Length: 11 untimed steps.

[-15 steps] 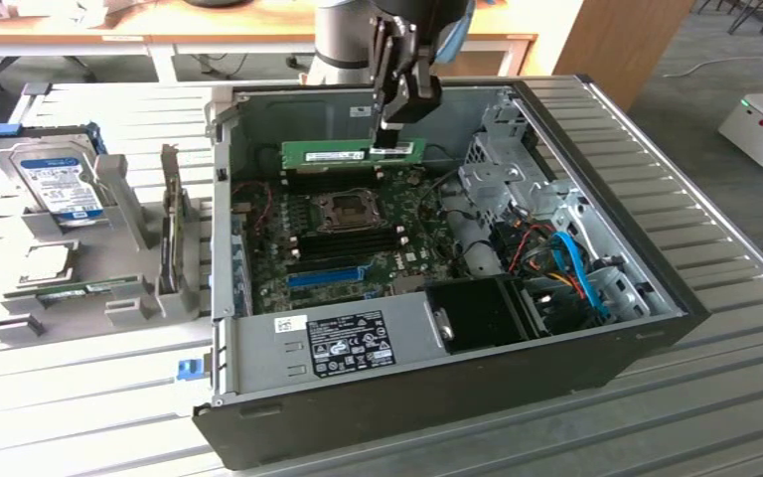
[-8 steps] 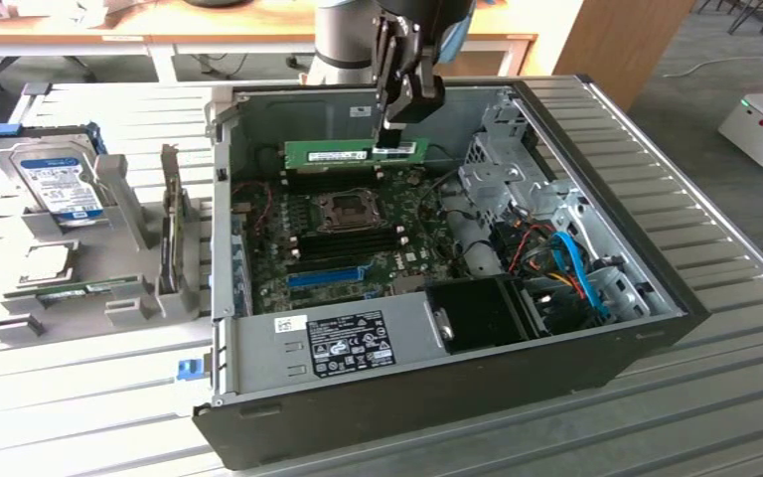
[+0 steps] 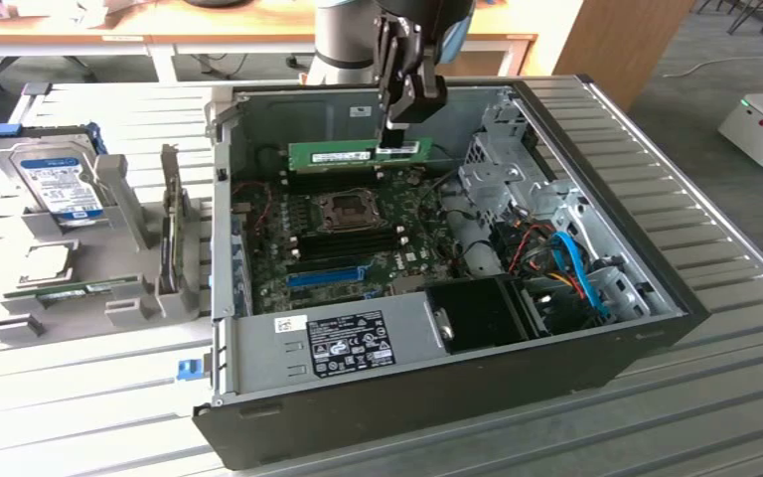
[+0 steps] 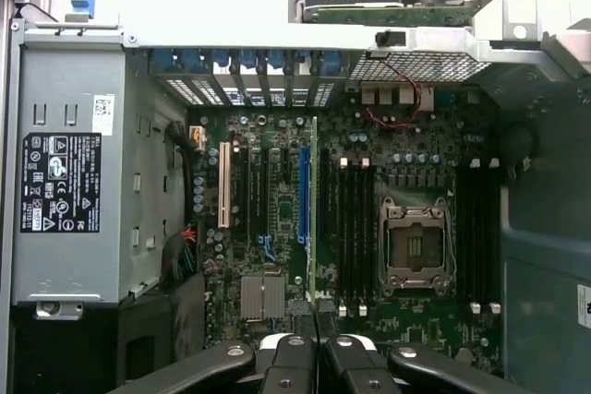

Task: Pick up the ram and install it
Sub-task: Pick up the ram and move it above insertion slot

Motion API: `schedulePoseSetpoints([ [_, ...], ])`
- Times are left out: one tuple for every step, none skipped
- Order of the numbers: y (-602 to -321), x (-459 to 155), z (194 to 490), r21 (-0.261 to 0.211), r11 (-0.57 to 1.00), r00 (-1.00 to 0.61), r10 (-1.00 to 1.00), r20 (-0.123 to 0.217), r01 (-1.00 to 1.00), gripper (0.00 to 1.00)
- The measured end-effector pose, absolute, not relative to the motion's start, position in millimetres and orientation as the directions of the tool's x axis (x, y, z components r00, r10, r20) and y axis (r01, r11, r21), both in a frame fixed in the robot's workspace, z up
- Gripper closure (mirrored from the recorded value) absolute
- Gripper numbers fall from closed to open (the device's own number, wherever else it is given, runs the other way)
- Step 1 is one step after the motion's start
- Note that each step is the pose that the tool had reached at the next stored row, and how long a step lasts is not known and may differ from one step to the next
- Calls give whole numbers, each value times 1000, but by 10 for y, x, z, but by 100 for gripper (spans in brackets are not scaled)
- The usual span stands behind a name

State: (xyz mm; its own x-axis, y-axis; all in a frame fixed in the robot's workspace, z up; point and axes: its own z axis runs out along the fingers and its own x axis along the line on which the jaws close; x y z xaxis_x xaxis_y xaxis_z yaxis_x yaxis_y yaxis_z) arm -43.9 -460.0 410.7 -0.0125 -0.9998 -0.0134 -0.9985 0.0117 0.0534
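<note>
The black metal hand point(image 3: 396, 147) pinches the ram point(image 3: 342, 152), a long, thin green stick with a pale label, near one end. In the exterior view the ram stands on its long edge inside the open grey metal computer box point(image 3: 647, 328), at 12 o'clock from the square silver chip holder point(image 3: 350, 208) on the bumpy green board point(image 3: 415, 260). The box sits on a ribbed grey worktop point(image 3: 726, 397).

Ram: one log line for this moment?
claw: shut on ram | ram: held on edge above motherboard | case: open
</note>
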Motion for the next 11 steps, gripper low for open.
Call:
schedulePoseSetpoints([
  [-4600, -441, 4107, 51, 11, -12, -1000, -14, -999, 88],
  [-4600, -442, 4107, 49, 11, -12, -1000, -14, -999, 88],
  [-4600, -443, 4107, 47, 11, -11, -1000, -14, -999, 88],
  [-4600, -442, 4107, 46, 10, -11, -1000, -14, -999, 88],
  [-4600, -442, 4107, 46, 10, -11, -1000, -14, -999, 88],
  [-4600, -442, 4107, 46, 10, -11, -1000, -14, -999, 88],
  [-4600, -443, 4107, 46, 10, -11, -1000, -14, -999, 88],
  [-4600, -443, 4107, 46, 10, -11, -1000, -14, -999, 88],
  [-4595, -444, 4108, 47, 10, -11, -1000, -14, -999, 88],
  [-4586, -445, 4108, 47, 11, -11, -1000, -13, -999, 88],
  [-4577, -444, 4106, 46, 10, -11, -1000, -14, -999, 88],
])
